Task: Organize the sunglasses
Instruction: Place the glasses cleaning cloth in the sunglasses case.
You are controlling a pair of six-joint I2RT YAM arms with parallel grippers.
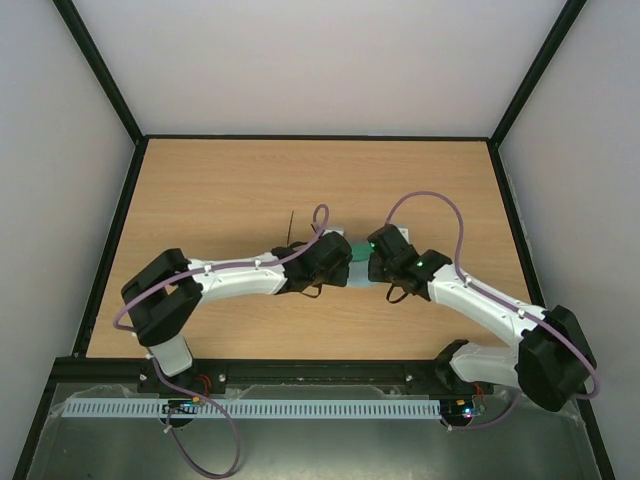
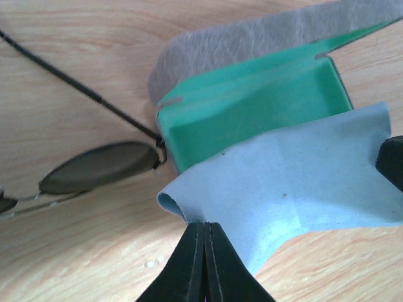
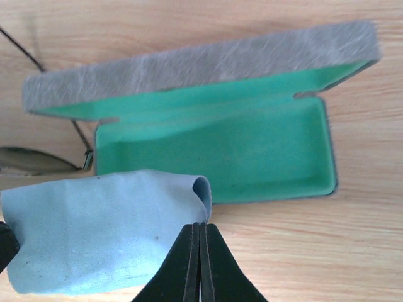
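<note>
While the left gripper [image 2: 203, 229] and right gripper [image 3: 199, 228] are both clamping shut on opposite edges of the light blue square cloth [image 2: 296, 176], holding it up in front of the open grey felt case with green lining [image 3: 201, 63], the round-lensed thin wire sunglasses [image 2: 101, 167] are lying on the wooden table [image 1: 220, 190] just beside the case, one temple sticking out. I'm guessing barely anything's done: case sitting empty, glasses unpacked. Second lens is getting cut off, and overhead the arms are hiding nearly everything.
</note>
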